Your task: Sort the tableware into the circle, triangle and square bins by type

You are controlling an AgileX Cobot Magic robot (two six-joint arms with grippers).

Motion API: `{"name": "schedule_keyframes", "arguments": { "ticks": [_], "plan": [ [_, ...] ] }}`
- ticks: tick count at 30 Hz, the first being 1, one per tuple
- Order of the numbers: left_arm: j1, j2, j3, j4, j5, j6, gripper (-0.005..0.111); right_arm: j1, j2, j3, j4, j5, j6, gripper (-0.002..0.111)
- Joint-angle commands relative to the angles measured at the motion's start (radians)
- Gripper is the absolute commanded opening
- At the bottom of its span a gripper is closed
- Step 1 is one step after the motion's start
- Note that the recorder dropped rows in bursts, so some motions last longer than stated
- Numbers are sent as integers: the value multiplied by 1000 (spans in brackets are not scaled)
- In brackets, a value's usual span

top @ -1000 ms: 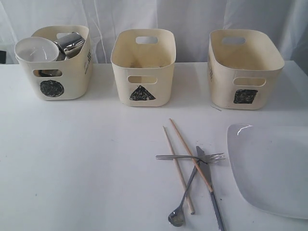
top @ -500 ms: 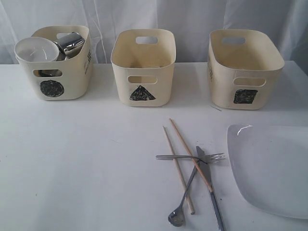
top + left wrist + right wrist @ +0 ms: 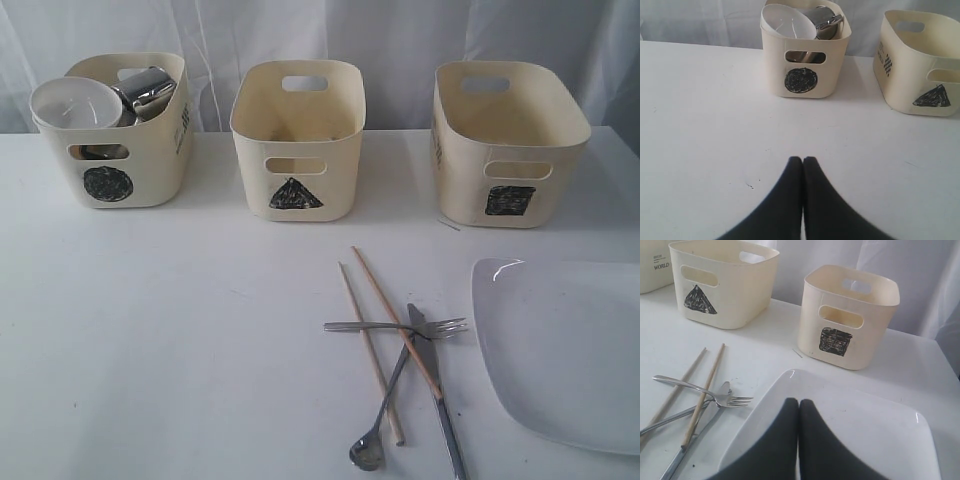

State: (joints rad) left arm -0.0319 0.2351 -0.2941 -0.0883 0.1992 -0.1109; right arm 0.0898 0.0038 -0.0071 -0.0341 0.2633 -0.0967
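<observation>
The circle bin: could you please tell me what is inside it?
Inside the circle bin sit a white bowl, tilted at the rim, and a steel mug beside it. More steel shows through the handle slot, but the bin wall hides the rest.

Standing in a row along the back of the table (image 3: pixel 180 350): circle bin (image 3: pixel 150 170) at left, triangle bin (image 3: pixel 330 175) in the middle, square bin (image 3: pixel 460 180) at right. Sitting in the circle bin: bowl (image 3: pixel 75 103), with a mug (image 3: pixel 150 88) just right of it. Lying crossed in front of the triangle bin: chopsticks (image 3: pixel 366 340), fork (image 3: pixel 445 326), knife (image 3: pixel 448 430), spoon (image 3: pixel 383 415). Resting just right of these, before the square bin: plate (image 3: pixel 570 350).
</observation>
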Motion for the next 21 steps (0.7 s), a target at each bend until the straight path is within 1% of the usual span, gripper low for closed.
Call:
{"name": "schedule_keyframes", "arguments": {
  "ticks": [1,3,6,8,10,11,12,13,14,15,21],
  "plan": [
    [-3,-12,18,-15,-13,42,2,3,-4,7,2,-3,4,0],
    [-3,-21,52,-15,-38,95,2,3,-4,7,2,-3,4,0],
    [-3,-84,156,-15,-128,163,2,3,-4,7,2,0,4,0],
    [-3,-146,234,-15,-208,165,2,3,-4,7,2,0,4,0],
    [-3,-202,292,-15,-259,165,2,3,-4,7,2,0,4,0],
    [-3,-229,294,-15,-271,165,2,3,-4,7,2,0,4,0],
    [-3,-235,294,-15,-272,165,2,3,-4,7,2,0,4,0],
    [-4,-235,294,-15,-209,165,2,3,-4,7,2,0,4,0],
    [-4,-235,294,-15,-209,165,2,3,-4,7,2,0,4,0],
    [-4,-235,294,-15,-182,165,2,3,-4,7,2,-3,4,0],
    [-4,-235,294,-15,-169,165,2,3,-4,7,2,-3,4,0]
  ]
}}
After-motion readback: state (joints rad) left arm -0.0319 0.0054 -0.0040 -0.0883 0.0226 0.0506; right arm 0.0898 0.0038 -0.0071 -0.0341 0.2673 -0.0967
